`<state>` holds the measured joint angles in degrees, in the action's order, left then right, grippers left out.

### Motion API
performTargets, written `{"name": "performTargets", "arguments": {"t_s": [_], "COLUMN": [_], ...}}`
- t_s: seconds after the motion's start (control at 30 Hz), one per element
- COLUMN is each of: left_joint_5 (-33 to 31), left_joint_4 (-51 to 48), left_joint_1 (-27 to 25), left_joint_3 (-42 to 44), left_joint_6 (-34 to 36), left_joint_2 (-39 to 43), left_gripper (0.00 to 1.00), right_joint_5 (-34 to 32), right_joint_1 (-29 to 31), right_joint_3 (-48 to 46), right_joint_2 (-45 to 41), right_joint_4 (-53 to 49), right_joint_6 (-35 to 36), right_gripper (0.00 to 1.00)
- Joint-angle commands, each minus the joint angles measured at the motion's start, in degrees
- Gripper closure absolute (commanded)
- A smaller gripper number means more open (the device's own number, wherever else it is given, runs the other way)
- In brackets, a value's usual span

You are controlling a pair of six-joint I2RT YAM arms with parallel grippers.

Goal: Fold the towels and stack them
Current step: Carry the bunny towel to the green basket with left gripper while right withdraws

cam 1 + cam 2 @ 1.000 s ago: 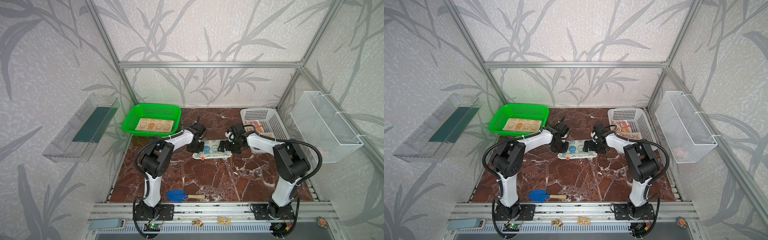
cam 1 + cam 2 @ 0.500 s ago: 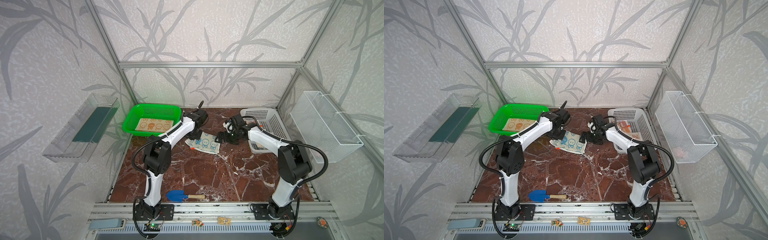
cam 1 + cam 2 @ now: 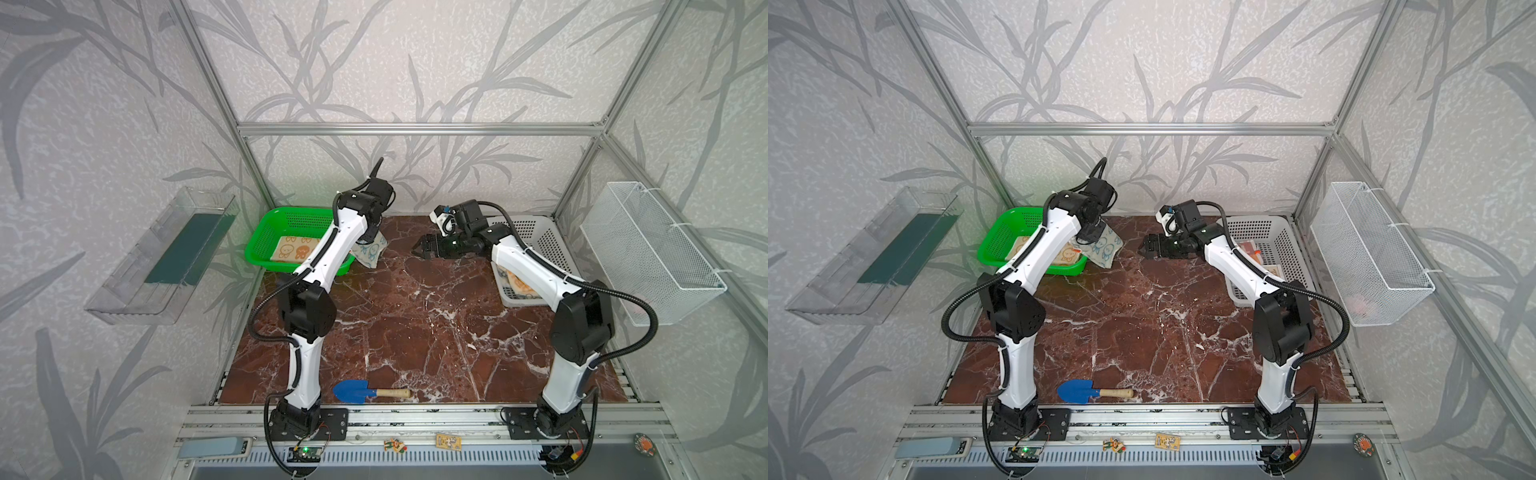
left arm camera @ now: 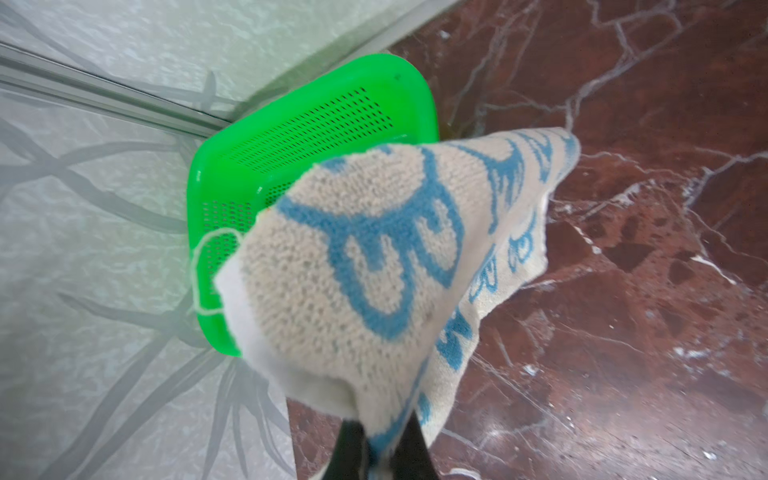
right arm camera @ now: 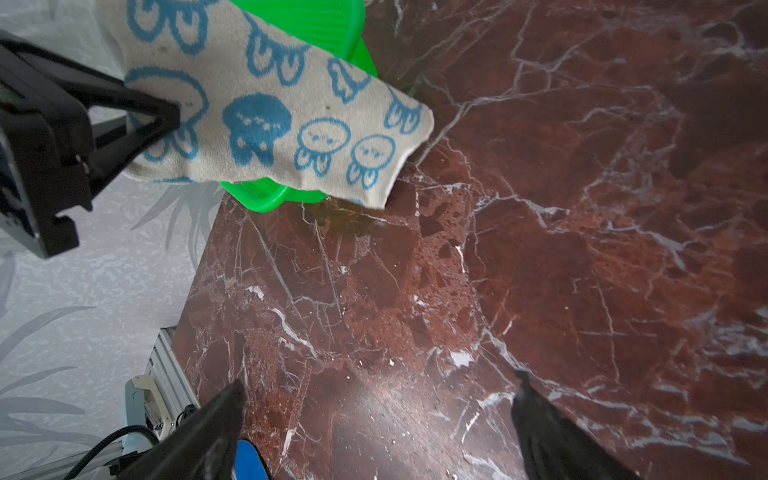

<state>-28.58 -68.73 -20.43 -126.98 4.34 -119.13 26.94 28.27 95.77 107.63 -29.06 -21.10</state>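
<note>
— Marble worktop [image 3: 415,324] lies bare through its middle, so where is the cloth?

— Held up. The left gripper [image 4: 380,449] is pinched shut on the blue-bunny towel [image 3: 1104,249]. It hangs folded just beside the green basket [image 3: 291,212], on the side facing the worktop's middle. That basket sits at the far left corner, with the orange-bunny towel [image 3: 293,251] lying flat inside. Whether the hanging corner brushes the marble cannot be told.

— And the other arm?

— The right gripper [image 3: 417,249] hovers over the far middle, jaws wide, holding nothing.

— So the step is stacking. How should it go?

— Probably it should carry the cloth over the rim until it hangs above the orange one. Then it lowers until the free edge lands first and draws sideways so the fold lies flat, edges matched, before letting go. A drop from height would likely spring the fold open or drape it on the rim. A third cloth [image 3: 517,283] waits in the white basket [image 3: 1266,219] at the far right corner.
</note>
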Motion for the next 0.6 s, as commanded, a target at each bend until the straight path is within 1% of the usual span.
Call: {"name": "performTargets", "arguments": {"t_s": [0.0, 0.2, 0.37, 0.57], "left_joint_5": [-1.67, -0.64, 0.69, 1.94], "left_joint_4": [0.49, 5.94, 14.01, 18.91], "left_joint_1": [1.88, 5.22, 8.90, 14.02], "left_joint_3": [-1.13, 2.09, 9.54, 13.54], "left_joint_6": [9.27, 15.43, 20.35, 22.70], "left_joint_2": [-1.15, 0.20, 2.45, 2.36], "left_gripper": [1.00, 1.00, 1.00, 1.00], "right_joint_5": [1.53, 1.06, 0.75, 1.49], "right_joint_1": [1.15, 2.87, 4.22, 5.12], "right_joint_3": [3.58, 9.34, 13.81, 19.46], "right_joint_2": [2.45, 6.60, 10.47, 14.66], "right_joint_4": [-1.34, -2.40, -3.37, -4.68], "right_joint_6": [1.89, 2.51, 2.87, 3.11], "right_gripper": [0.01, 0.01, 0.01, 0.01]}}
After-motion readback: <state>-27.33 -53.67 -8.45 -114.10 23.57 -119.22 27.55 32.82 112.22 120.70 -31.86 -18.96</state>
